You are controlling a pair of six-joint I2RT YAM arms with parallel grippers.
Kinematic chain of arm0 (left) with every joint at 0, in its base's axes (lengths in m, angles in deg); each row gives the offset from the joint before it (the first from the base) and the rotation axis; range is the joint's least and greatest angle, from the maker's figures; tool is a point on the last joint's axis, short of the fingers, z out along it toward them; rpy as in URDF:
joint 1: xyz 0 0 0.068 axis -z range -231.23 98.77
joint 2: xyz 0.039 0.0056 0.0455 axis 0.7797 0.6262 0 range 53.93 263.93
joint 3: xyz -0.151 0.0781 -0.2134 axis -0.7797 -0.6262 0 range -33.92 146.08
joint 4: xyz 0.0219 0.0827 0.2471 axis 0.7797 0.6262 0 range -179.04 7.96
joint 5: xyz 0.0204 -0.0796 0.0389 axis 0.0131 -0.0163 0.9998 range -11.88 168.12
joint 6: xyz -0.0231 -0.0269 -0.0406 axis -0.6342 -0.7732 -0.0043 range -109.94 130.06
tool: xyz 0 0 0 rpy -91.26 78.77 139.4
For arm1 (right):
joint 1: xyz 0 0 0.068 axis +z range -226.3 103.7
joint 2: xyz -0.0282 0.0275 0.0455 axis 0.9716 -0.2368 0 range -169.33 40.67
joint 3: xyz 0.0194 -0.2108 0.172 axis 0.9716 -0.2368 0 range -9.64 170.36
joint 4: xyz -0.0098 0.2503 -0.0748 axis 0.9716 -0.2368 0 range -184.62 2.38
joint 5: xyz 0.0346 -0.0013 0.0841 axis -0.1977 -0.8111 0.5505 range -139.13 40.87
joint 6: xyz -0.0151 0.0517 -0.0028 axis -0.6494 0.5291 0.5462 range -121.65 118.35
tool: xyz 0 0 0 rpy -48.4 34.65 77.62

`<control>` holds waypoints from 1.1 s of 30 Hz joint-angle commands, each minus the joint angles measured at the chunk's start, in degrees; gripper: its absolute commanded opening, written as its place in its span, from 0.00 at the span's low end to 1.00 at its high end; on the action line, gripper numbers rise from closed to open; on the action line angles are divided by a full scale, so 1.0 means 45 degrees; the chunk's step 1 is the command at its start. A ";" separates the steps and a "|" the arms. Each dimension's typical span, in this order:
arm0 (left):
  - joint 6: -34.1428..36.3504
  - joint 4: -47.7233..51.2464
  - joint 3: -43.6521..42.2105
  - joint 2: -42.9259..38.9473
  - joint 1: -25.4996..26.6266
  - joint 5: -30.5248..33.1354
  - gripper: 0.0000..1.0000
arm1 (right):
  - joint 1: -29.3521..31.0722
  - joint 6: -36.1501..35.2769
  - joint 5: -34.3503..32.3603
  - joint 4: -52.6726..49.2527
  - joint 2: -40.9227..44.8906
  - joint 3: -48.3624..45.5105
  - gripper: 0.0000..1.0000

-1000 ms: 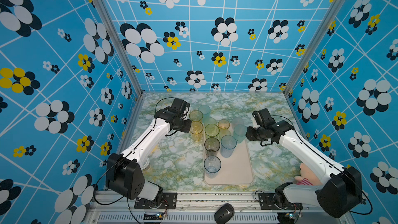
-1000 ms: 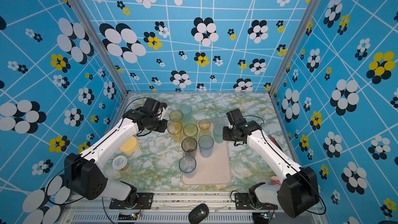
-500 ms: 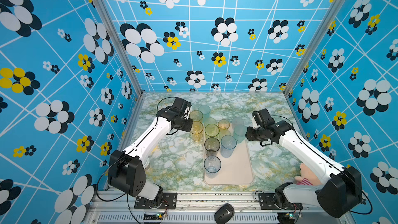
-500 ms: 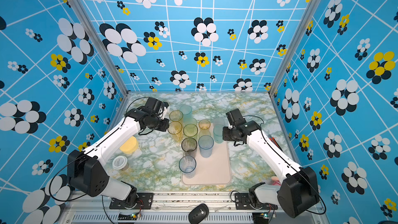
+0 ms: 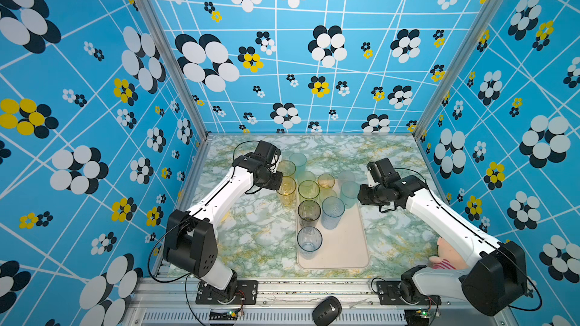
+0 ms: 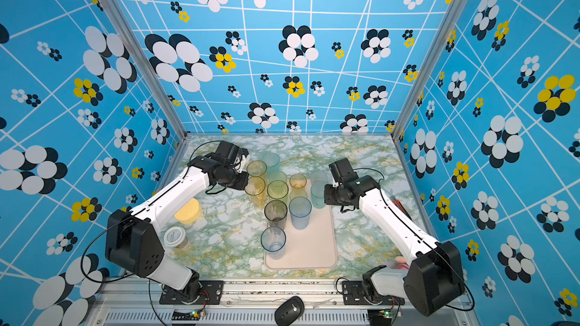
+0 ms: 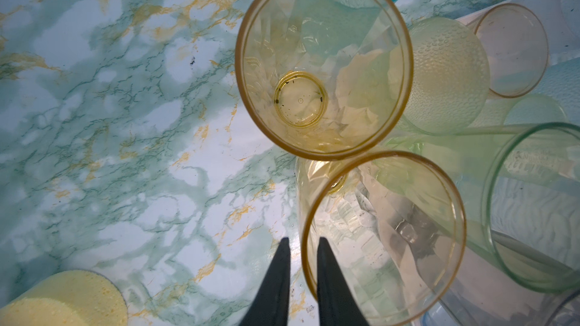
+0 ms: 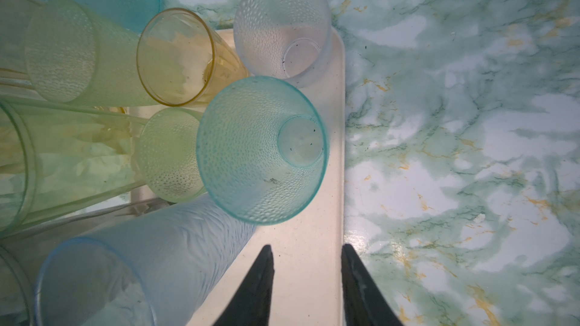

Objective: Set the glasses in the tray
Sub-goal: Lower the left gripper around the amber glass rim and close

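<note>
While the L gripper [image 7: 303, 246] straddles the rim wall of the faceted amber tumbler [image 7: 383, 236], fingers nearly together, grip unclear, the tumbler stands on the marble-look tabletop [image 7: 125, 120] just beside the cream tray [image 5: 342, 246]. R gripper [image 8: 306, 250]: fingers apart, empty. Risk: slick thin plastic slips, toppling the neighbouring twin tumbler [image 7: 323, 67].

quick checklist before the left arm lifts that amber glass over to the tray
1. Left gripper: jaws astride the wall of the amber glass, one inside, one outside: ok.
2. Grip fully closed on it: cannot tell.
3. Second amber glass clear of it: cannot tell, rims overlap in the wrist view.
4. Bare room at the tray's near end: ok.
5. Right gripper out of the way, jaws open and empty over the tray's right edge: ok.
</note>
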 commanded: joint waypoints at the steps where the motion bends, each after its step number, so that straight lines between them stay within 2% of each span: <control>1: 0.0103 0.0092 0.0402 0.0203 -0.0046 -0.0101 0.19 | 0.0091 0.0035 -0.0243 -0.0004 -0.0140 0.0046 0.39; 27: 0.0455 0.0785 0.1222 0.1103 0.0463 0.0552 0.09 | 0.0089 -0.0161 -0.0243 0.0123 -0.0518 0.0028 0.39; 33: 0.0533 0.0922 0.1312 0.1164 0.0515 0.0703 0.03 | 0.0094 -0.0200 -0.0297 0.0101 -0.0477 -0.0011 0.39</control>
